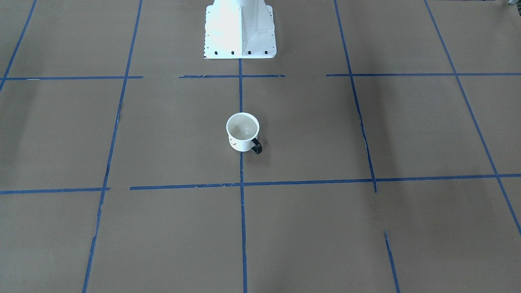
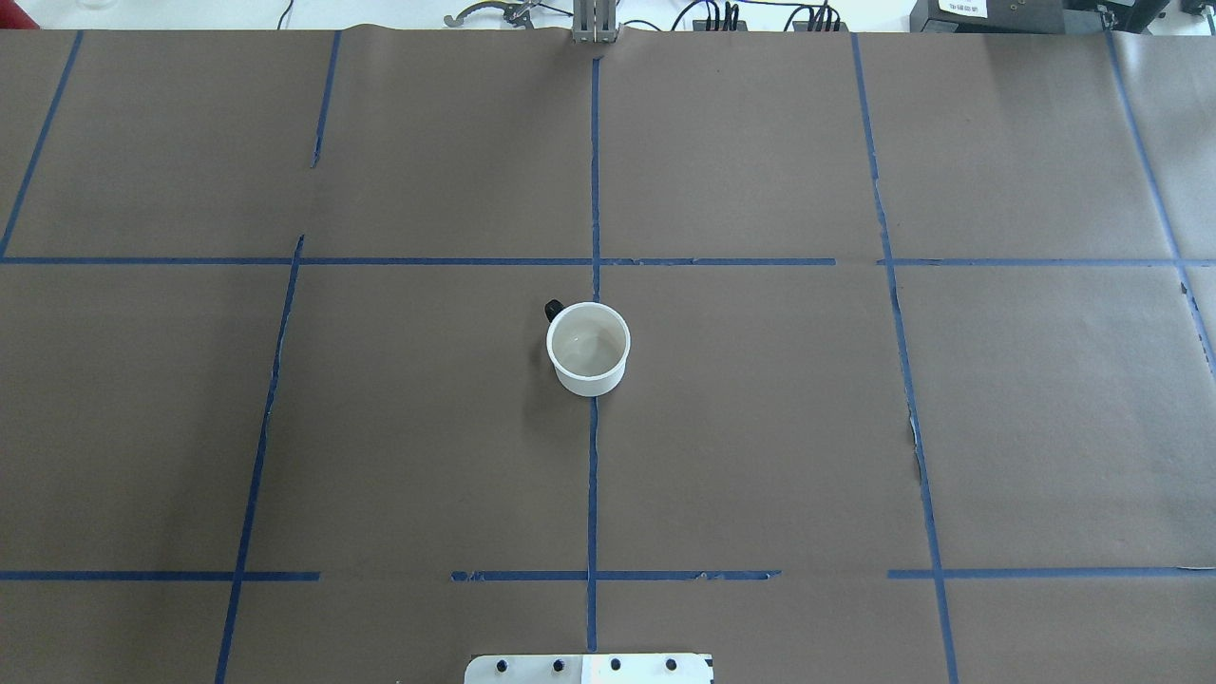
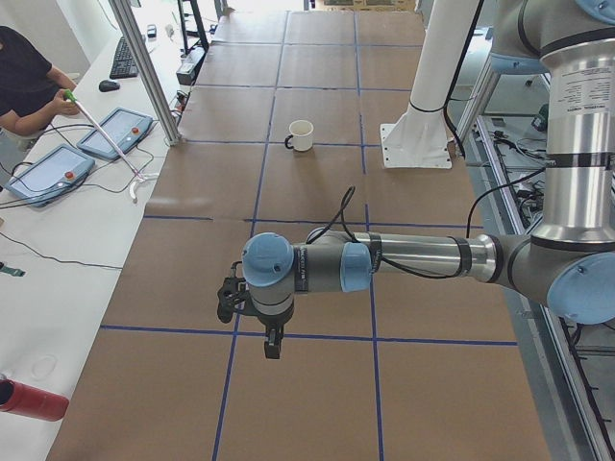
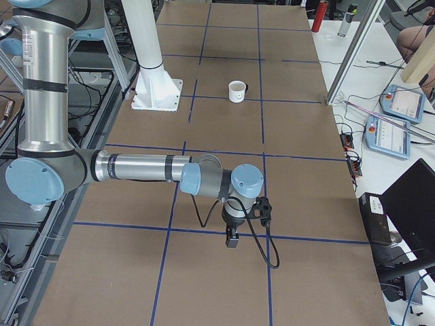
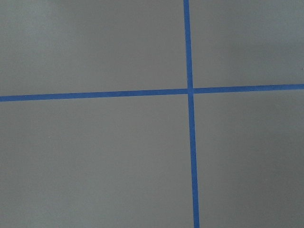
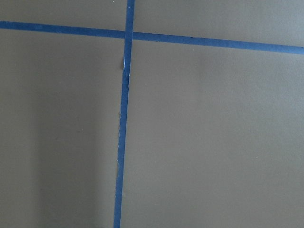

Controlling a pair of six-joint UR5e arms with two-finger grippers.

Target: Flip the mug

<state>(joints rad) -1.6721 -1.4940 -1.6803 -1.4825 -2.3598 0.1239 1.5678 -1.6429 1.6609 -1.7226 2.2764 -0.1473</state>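
Observation:
The white mug (image 1: pixel 242 131) stands upright with its mouth up at the middle of the brown paper-covered table, on a blue tape line. Its black handle (image 1: pixel 256 146) points away from the robot. It also shows in the overhead view (image 2: pixel 589 348) and in both side views (image 3: pixel 302 134) (image 4: pixel 236 91). My left gripper (image 3: pixel 273 351) hangs far from the mug, above the table's left end, and I cannot tell whether it is open or shut. My right gripper (image 4: pixel 232 241) hangs above the right end, and I cannot tell its state either. Both wrist views show only paper and tape.
The white robot pedestal (image 1: pixel 240 28) stands behind the mug. An operator (image 3: pixel 24 82), teach pendants (image 3: pixel 48 173) and a metal post (image 3: pixel 144 67) are beyond the far table edge. A red bottle (image 3: pixel 29 399) stands on the white bench.

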